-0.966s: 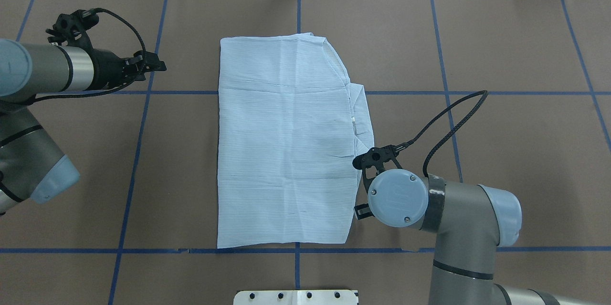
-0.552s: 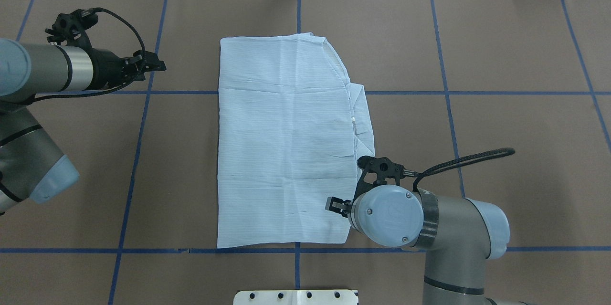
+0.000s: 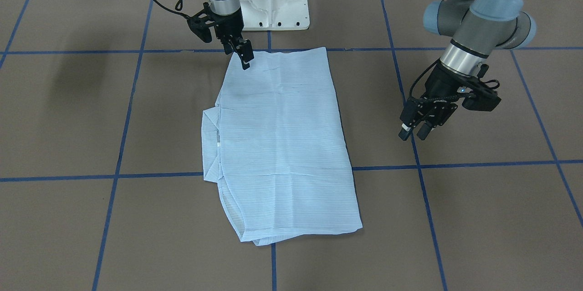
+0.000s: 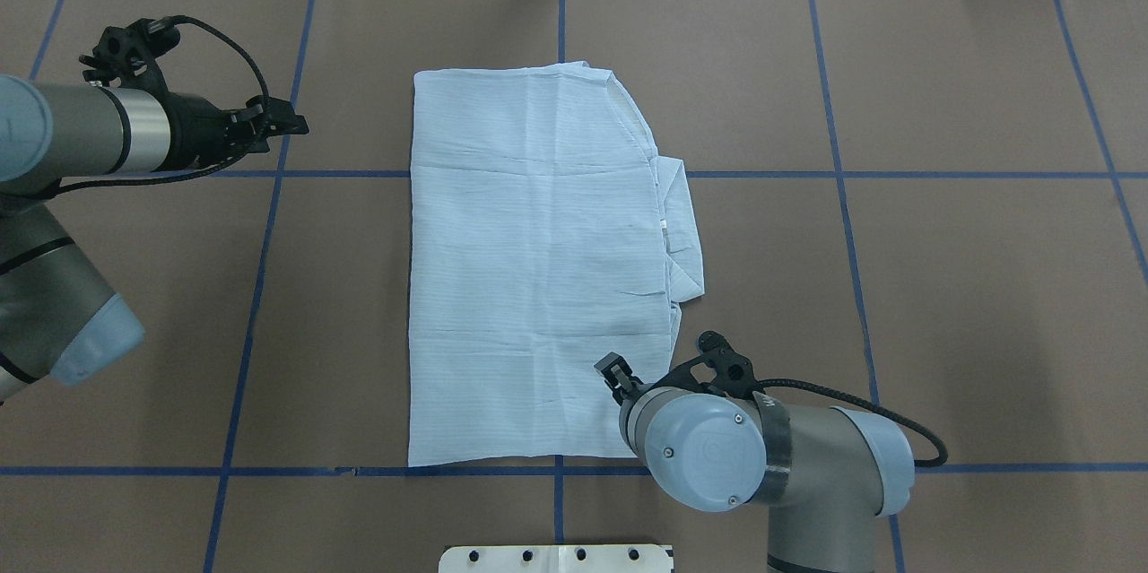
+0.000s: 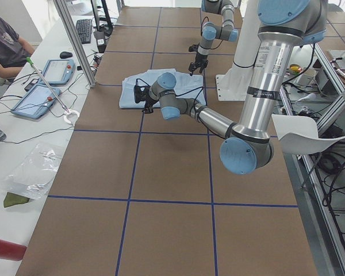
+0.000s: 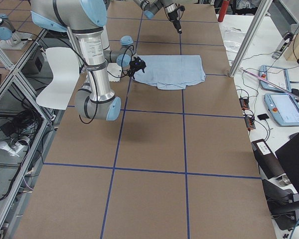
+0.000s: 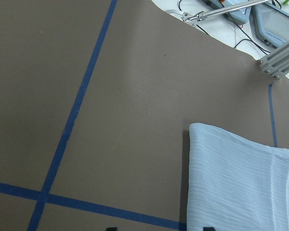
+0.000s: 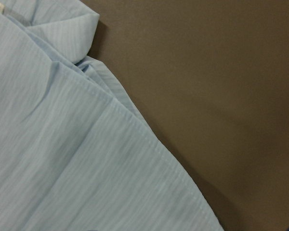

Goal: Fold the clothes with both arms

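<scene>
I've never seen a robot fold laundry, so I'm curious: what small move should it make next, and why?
Probably lower the right end effector down and pinch the shirt at its corner nearest the robot. It hovers over that corner, the shirt lies flat in a long rectangle, and the left end effector hangs open over bare table, off the cloth.

The shirt (image 4: 538, 268) is thin, creased cloth with faint woven stripes. The table (image 4: 969, 286) has a matt, smooth brown covering, like paper.
</scene>
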You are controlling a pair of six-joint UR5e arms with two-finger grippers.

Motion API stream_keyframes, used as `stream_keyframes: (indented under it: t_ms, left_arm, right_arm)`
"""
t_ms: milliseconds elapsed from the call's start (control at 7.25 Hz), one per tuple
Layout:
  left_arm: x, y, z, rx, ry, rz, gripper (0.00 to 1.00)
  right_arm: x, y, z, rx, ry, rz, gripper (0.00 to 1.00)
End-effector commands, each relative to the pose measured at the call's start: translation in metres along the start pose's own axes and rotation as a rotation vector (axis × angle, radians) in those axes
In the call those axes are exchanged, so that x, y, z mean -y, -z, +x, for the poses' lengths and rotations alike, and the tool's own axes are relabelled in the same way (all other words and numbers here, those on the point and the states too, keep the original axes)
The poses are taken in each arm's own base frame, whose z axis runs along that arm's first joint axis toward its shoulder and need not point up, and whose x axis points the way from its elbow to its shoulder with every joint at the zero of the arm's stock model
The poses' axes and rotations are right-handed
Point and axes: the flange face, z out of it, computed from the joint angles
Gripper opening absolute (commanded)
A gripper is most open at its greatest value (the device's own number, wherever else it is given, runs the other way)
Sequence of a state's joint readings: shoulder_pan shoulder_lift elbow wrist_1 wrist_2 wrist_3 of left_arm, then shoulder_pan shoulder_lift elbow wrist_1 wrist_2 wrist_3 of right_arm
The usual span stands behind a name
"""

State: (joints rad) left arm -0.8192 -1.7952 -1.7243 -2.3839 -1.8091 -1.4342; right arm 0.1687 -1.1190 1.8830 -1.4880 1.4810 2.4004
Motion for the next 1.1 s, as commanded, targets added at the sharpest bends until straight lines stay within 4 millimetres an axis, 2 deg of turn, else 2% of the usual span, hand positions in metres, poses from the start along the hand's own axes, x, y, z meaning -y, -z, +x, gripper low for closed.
stream_keyframes:
  t_ms: [0,138,276,414,552,690,828,966]
  left_arm:
    - [0.000,0.001,0.000,-0.001,0.003,0.001,0.67]
    - [0.000,0.001,0.000,-0.001,0.003,0.002,0.67]
    - [0.000,0.003,0.003,-0.008,0.001,0.002,0.67]
    - [0.000,0.004,0.004,-0.011,0.002,0.002,0.67]
    - [-0.001,0.005,0.004,-0.011,0.002,0.002,0.67]
    - [-0.001,0.005,0.005,-0.013,0.002,0.002,0.67]
    - [-0.001,0.005,0.005,-0.013,0.002,0.002,0.67]
    - [-0.001,0.005,0.005,-0.013,0.002,0.002,0.67]
  right_arm:
    - [-0.013,-0.011,0.002,-0.009,-0.027,-0.003,0.96]
    - [-0.016,-0.015,0.011,-0.022,-0.015,-0.004,0.95]
    - [-0.017,-0.009,0.009,-0.021,-0.018,-0.011,0.94]
    - [-0.019,-0.011,0.014,-0.029,-0.011,-0.008,0.84]
    - [-0.020,-0.012,0.015,-0.029,-0.010,-0.009,0.57]
    - [-0.021,-0.010,0.014,-0.028,-0.010,-0.011,0.24]
    - [-0.021,-0.008,0.013,-0.025,-0.012,-0.012,0.00]
    - [-0.020,-0.007,0.014,-0.025,-0.005,-0.021,0.00]
